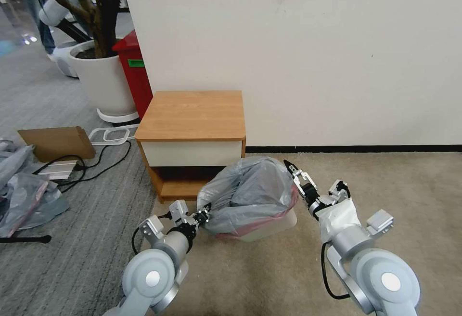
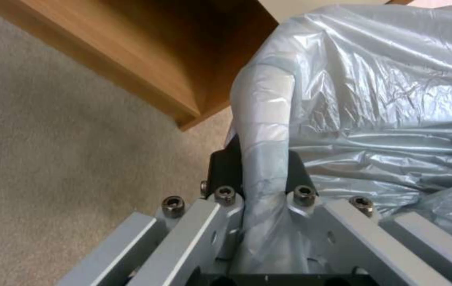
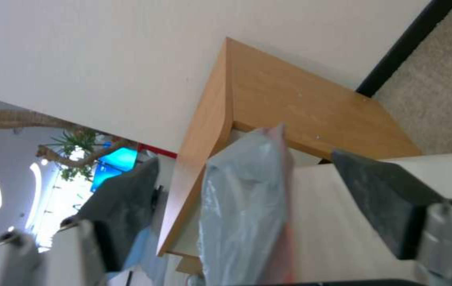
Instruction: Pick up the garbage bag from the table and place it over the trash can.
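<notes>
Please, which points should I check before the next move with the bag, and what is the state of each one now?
1. Bag lies over the bin: ok.
2. Left hand shut on a bag fold: ok.
3. Right hand gripping the bag: not ok; it is open, with a fold between its fingers.
4. Bag rim pulled down on the bin's far side: cannot tell, hidden.
5. Bin apart from the table: cannot tell.

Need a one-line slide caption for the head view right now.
Left gripper and right gripper at opposite sides of the garbage bag draped over the trash can.
</notes>
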`<state>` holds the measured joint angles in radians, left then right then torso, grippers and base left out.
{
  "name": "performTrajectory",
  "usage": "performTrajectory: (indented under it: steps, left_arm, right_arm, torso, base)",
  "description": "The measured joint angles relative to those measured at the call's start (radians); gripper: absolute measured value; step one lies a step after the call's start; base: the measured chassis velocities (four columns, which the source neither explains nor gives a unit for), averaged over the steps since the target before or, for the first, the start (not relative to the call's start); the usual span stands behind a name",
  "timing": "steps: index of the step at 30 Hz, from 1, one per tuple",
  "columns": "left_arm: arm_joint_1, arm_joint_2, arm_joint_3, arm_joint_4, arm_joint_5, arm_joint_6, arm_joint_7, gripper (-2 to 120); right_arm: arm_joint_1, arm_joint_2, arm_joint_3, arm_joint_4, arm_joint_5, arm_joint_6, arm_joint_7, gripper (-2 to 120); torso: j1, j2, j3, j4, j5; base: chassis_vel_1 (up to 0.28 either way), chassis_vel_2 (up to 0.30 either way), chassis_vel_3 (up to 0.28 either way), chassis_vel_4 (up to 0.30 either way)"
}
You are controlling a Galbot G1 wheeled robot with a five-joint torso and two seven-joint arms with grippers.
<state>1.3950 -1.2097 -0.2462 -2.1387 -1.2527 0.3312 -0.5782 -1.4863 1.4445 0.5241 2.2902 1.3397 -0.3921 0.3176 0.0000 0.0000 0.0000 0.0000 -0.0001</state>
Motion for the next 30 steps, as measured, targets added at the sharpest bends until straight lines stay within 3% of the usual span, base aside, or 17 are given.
performTrajectory:
  steps: [10, 18, 26, 30]
  left_arm:
    - [-0.014, 0.001, 0.004, 0.008, 0.001, 0.0, -0.001, 4]
    - [-0.022, 0.001, 0.011, 0.012, 0.0, 0.0, -0.001, 4]
    - [-0.021, 0.002, 0.015, 0.012, 0.0, -0.001, -0.001, 4]
    - [-0.017, 0.001, 0.016, 0.012, 0.0, -0.001, 0.001, 4]
  right_arm:
    - [0.001, 0.011, -0.017, -0.007, -0.016, -0.001, -0.015, 48]
    - [0.005, 0.02, -0.021, -0.013, -0.019, -0.001, -0.018, 34]
    - [0.004, 0.03, -0.022, -0.016, -0.027, 0.012, -0.019, 2]
    - [0.005, 0.031, -0.018, -0.019, -0.031, 0.03, -0.019, 0]
  torso:
    - [0.0, 0.0, 0.0, 0.0, 0.0001]
    - [0.0, 0.0, 0.0, 0.0, 0.0001]
    - [0.0, 0.0, 0.0, 0.0, 0.0001]
    - [0.0, 0.0, 0.0, 0.0, 0.0001]
  base:
    - [0.0, 0.0, 0.0, 0.0]
    - [0.0, 0.0, 0.0, 0.0]
    - [0.0, 0.0, 0.0, 0.0]
    - [0.0, 0.0, 0.0, 0.0]
